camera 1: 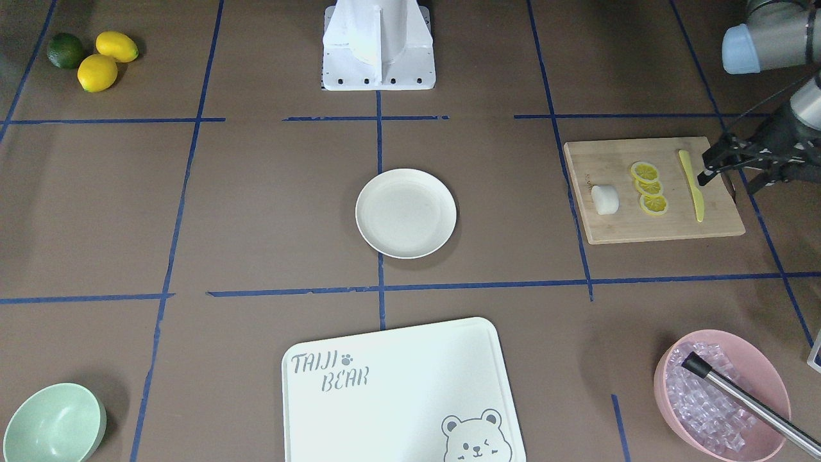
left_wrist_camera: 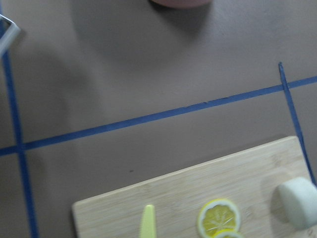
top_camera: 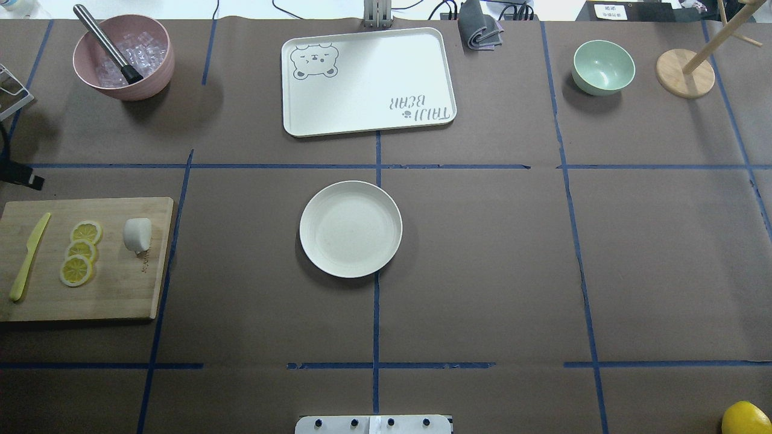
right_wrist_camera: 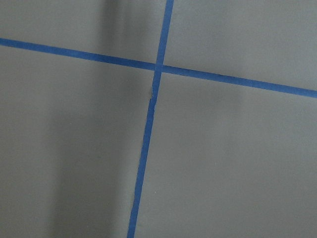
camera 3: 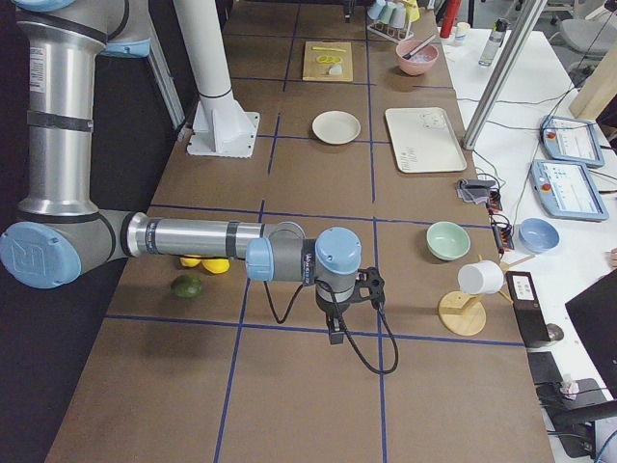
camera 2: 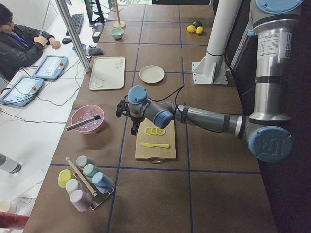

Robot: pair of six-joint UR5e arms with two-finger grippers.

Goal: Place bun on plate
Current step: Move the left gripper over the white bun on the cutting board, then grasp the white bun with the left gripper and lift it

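Note:
The white bun [camera 1: 604, 199] lies on a bamboo cutting board [camera 1: 660, 224], at the edge nearest the plate, and shows too in the overhead [top_camera: 137, 234] and left wrist [left_wrist_camera: 298, 202] views. The cream plate [camera 1: 406, 213] [top_camera: 350, 229] sits bare at the table's middle. My left gripper [camera 1: 728, 183] hovers open above the board's outer edge, past the yellow knife [camera 1: 691, 186], well apart from the bun. My right gripper [camera 3: 335, 323] hangs over bare table far from both; it is open.
Three lemon slices [camera 1: 649, 188] lie between bun and knife. A pink bowl [camera 1: 721, 398] of ice holds a metal tool. Also here: a bear-printed board [camera 1: 397, 391], a mint bowl [camera 1: 54, 423], lemons and a lime [camera 1: 96, 58]. A person [camera 2: 19, 43] sits beyond the table.

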